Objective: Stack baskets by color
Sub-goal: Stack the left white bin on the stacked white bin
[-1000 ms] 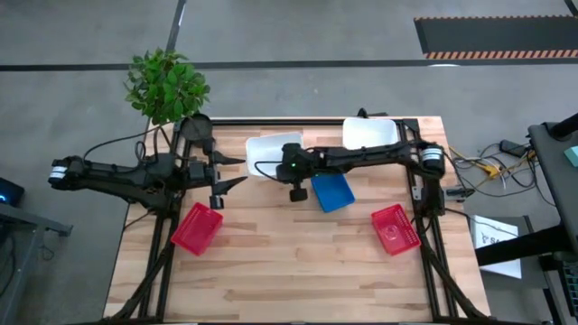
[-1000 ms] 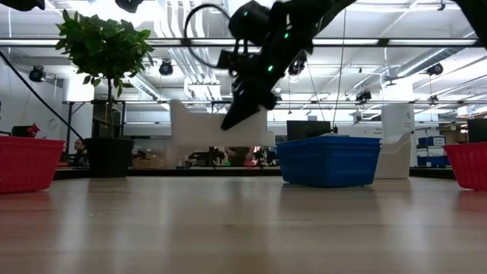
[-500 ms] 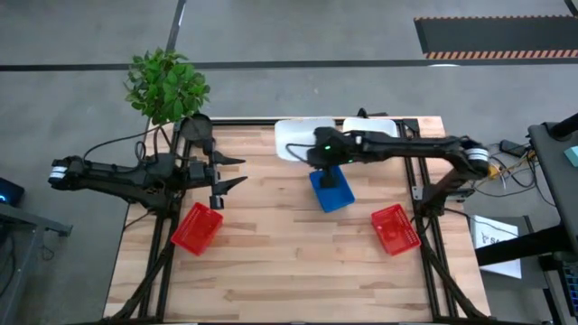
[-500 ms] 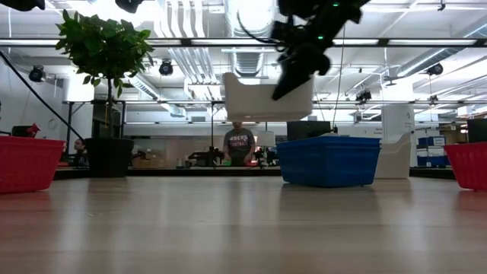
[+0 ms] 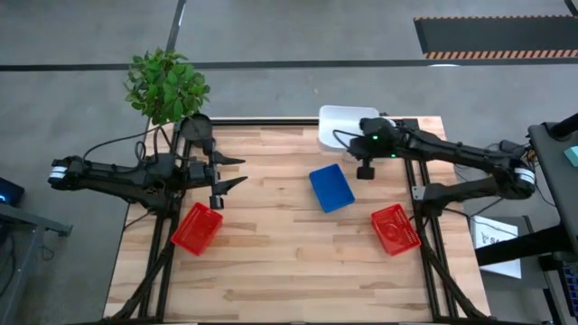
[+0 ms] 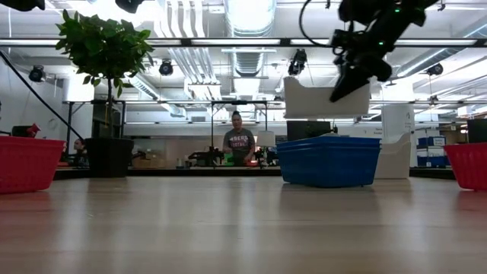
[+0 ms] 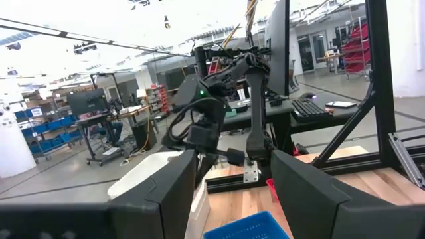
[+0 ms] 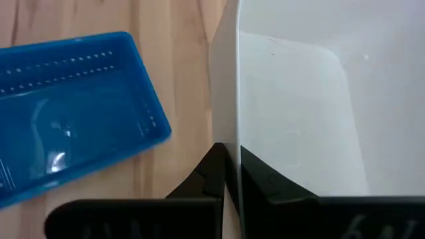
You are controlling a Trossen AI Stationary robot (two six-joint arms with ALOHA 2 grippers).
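Nearest the front edge of the wooden table (image 5: 289,262), two red baskets are being shown resting on the boards: one red basket (image 5: 197,227) toward the left side and the other red basket (image 5: 395,228) toward the right side, well apart from each other; in the low view they are being seen at the two picture edges, the left one (image 6: 29,163) and the right one (image 6: 467,164); farther in, a blue basket (image 5: 331,188) is being seen lying near the table's middle, tilted a little against the table's edges, and in the low view it (image 6: 329,160) is standing flat on the surface; at about the same depth, the left gripper (image 5: 233,172) is being held above the left part of the table with its two fingers spread wide apart and nothing between them, just beyond the left red basket; farther still, at the table's far right corner, a white basket (image 5: 341,125) is being carried clear of the table by the right gripper (image 5: 366,168), whose fingers are being pressed together on the basket's side wall, as the right wrist view shows at the wall (image 8: 226,99); in the low view the white basket (image 6: 316,98) is being held in the air above the blue one; beyond the far left corner, a potted plant (image 5: 165,85) is being seen; a person (image 6: 239,142) is being seen far off in the room behind.
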